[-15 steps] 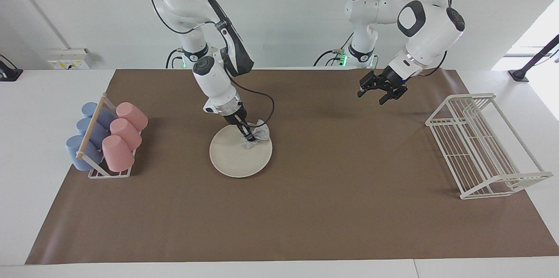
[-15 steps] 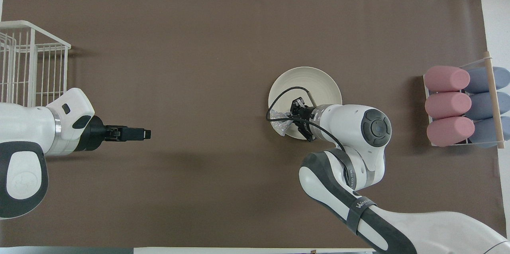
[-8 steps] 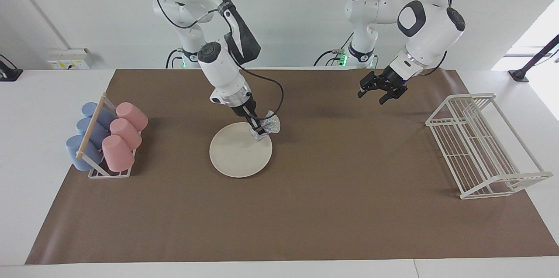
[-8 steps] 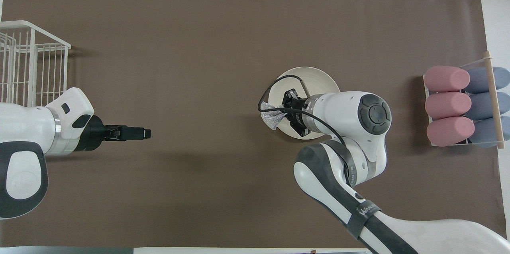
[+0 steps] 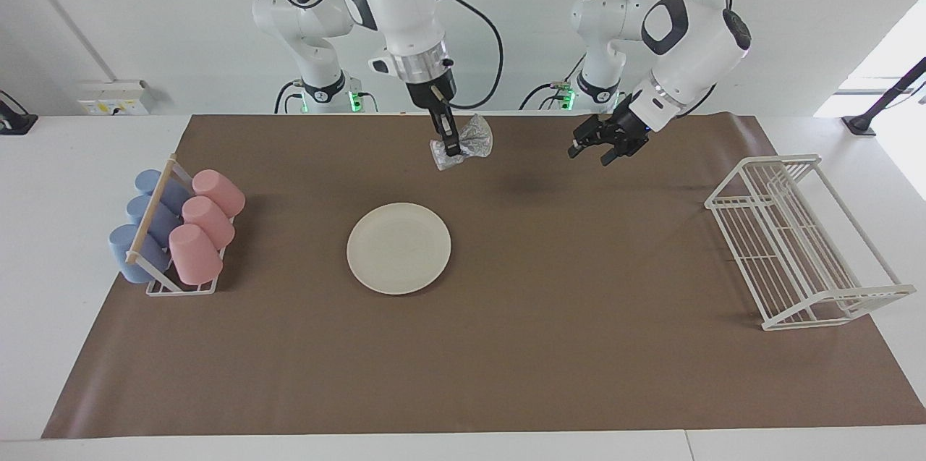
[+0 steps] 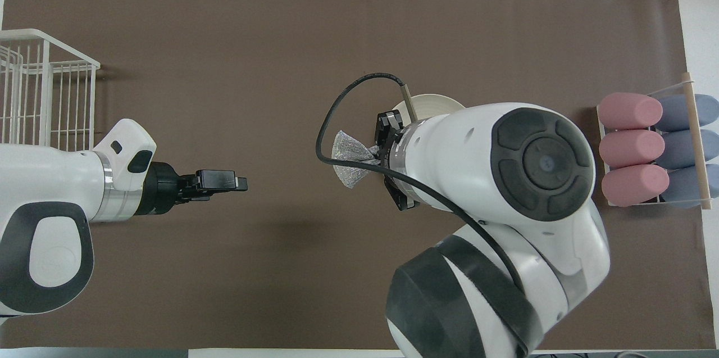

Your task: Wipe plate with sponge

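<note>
From my station I see the sponge [image 5: 463,143] pinched in the right gripper [image 5: 450,145], its fingertips clamped tight on the pad's middle so that the glittery, pouch-like fabric bunches and flares out to either side like a bow. It hangs in the air, clear of the brown mat [image 5: 506,345], over the strip of mat beside the plate [image 5: 398,248], on the left arm's side. In the facing view the sponge sits at about one o'clock from the plate, well apart from it; in the overhead view the sponge [image 6: 351,159] shows at roughly eight o'clock from the sliver of plate [image 6: 435,104] that the right arm's big white wrist leaves uncovered. The plate itself lies flat on the mat, round, cream-white, smooth, with a plain shallow rim.

The left gripper [image 5: 596,147] waits in the air with its jaws apart and nothing between them, at three o'clock from the sponge in the facing view.

A white wire rack [image 5: 796,244] stands at the left arm's end of the table. At the right arm's end a small holder [image 5: 155,211] with a wooden bar carries matte pink cups [image 5: 206,224] and blue cups [image 5: 141,222] lying on their sides. I can read no writing anywhere.
</note>
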`<state>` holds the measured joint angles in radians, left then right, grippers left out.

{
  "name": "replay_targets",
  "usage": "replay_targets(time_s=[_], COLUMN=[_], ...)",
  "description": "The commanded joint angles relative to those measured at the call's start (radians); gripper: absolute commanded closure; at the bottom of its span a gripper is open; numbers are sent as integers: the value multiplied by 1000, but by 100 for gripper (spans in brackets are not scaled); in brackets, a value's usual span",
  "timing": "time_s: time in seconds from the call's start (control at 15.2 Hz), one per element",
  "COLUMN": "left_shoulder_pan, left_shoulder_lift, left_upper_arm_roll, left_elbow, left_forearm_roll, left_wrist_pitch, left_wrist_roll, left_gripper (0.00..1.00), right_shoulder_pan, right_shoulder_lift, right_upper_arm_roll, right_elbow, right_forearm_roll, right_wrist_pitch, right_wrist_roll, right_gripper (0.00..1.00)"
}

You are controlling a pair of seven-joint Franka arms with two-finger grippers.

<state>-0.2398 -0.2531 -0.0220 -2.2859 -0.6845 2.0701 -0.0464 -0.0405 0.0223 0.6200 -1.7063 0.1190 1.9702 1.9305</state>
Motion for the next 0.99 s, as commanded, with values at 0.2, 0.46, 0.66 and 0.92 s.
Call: replay_targets(time_s=[0.2, 0.46, 0.66, 0.92], left_shoulder_pan=[1, 8, 31, -19], left_shoulder_lift=[-20, -26, -23, -20], left_upper_arm_roll=[20, 30, 36, 4], left_elbow=[5, 14, 25, 26], left_forearm_roll=[-445, -599, -659, -731], left_wrist_pitch=[-51, -138, -189, -113], left_wrist_roll=[-10, 45, 43, -7], left_gripper=[0, 0, 0, 0], right_shoulder_pan=[71, 76, 76, 77], right_shoulder_lift=[-8, -13, -13, -15], right_upper_arm_roll=[18, 18, 18, 18], right_elbow=[48, 42, 43, 43], right_forearm_roll=[-102, -104, -104, -105], right_wrist_pitch=[-93, -100, -100, -100], right_wrist_roll=[197, 197, 199, 199], right_gripper=[100, 100, 100, 100])
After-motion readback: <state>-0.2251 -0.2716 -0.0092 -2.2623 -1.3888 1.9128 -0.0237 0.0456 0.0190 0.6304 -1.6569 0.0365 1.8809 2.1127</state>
